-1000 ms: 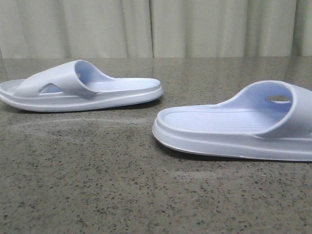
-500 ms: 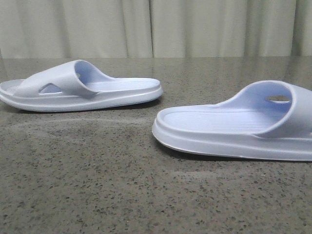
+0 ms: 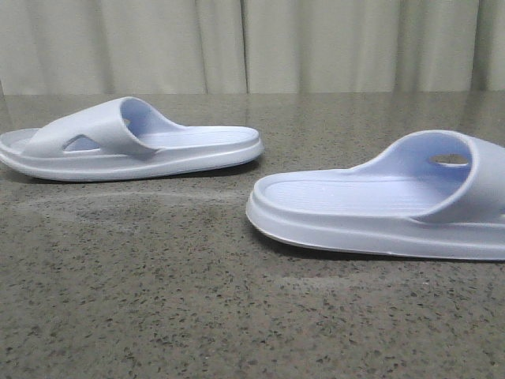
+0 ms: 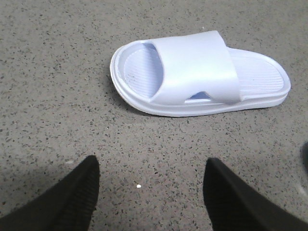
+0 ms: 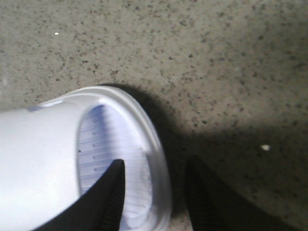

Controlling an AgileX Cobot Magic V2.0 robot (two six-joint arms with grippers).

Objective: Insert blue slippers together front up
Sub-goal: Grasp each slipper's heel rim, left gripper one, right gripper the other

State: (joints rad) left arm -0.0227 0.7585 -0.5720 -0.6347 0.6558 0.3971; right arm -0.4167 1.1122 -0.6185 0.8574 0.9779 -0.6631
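Foam-blue slippers lie well apart on the speckled worktop. Left slipper rests flat, its long axis crosswise; the left hand hovers open and empty, short of its side edge. Right slipper lies nearer the camera; the right hand is open, fingers straddling its end rim, gripping nothing yet. Judged from this, the right hand is nearer a grasp.

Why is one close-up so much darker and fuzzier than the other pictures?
Right wrist view: the claw sits right over the slipper, throwing a heavy shadow and blurring it. Left wrist view: evenly lit, slipper sharp. Front view: soft glare streaks on the table.
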